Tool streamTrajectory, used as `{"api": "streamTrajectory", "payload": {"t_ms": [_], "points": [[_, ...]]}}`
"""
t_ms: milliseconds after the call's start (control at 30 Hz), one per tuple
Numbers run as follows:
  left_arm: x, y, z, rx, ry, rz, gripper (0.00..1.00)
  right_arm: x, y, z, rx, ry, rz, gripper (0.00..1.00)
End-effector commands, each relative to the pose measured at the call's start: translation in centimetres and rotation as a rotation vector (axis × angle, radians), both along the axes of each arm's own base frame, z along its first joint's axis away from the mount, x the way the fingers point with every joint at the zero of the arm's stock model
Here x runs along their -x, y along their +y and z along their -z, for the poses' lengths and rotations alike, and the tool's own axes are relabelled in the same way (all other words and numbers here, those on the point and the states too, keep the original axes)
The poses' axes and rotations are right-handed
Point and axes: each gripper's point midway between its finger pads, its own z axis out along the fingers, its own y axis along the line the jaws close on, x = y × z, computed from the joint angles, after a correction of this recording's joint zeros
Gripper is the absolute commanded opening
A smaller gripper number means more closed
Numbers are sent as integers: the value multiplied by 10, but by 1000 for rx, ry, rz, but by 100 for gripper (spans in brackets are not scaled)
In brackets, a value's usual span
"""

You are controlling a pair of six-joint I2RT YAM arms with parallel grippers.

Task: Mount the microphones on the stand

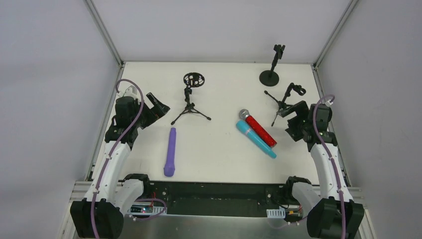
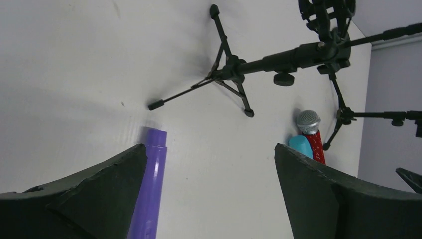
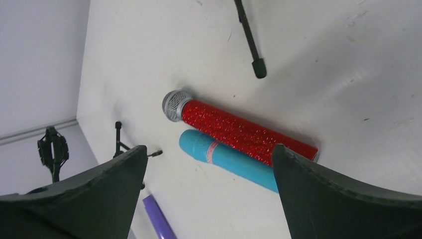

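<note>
Microphones at the outset of mounting: all three lie flat on the table (image 1: 219, 159), none yet on a stand. The purple microphone (image 1: 170, 152) lies alone on the left, just in front of the tripod stand with a ring cradle (image 1: 190, 102). The red microphone (image 1: 259, 129), with its grey mesh head, and the cyan microphone (image 1: 256, 139) lie side by side and touching at centre-right, heads toward the far left. Near them stands a second tripod stand (image 1: 286, 99), and a round-base stand (image 1: 271, 67) is at the far edge. The left gripper (image 2: 209, 148) hangs over the table with its jaws spread wide and nothing between them; the right gripper (image 3: 208, 147) is likewise spread and empty, to the right of the red and cyan pair. The step in hand is judged to be the first pick. It would be done well by closing across a microphone's shaft at mid-length, so that one end is free to enter a clip. Because red and cyan touch, a finger has no gap between them, and one may need nudging clear first. The light stands may tip under a push, so the free arm could steady the base. No brand or legible writing shows; the cyan microphone bears only a pale band near its head.
</note>
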Motion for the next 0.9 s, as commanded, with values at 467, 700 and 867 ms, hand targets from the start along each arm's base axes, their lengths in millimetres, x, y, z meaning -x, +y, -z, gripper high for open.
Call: {"api": "streamTrajectory", "payload": {"t_ms": [467, 700, 867], "points": [[-93, -45, -160, 137, -156, 236, 100, 26, 43, -20, -146, -44, -275, 99], [-139, -35, -166, -137, -133, 128, 100, 35, 37, -26, -74, -28, -291, 99], [-141, -22, -116, -262, -20, 108, 100, 36, 32, -31, -35, -31, -282, 99]]}}
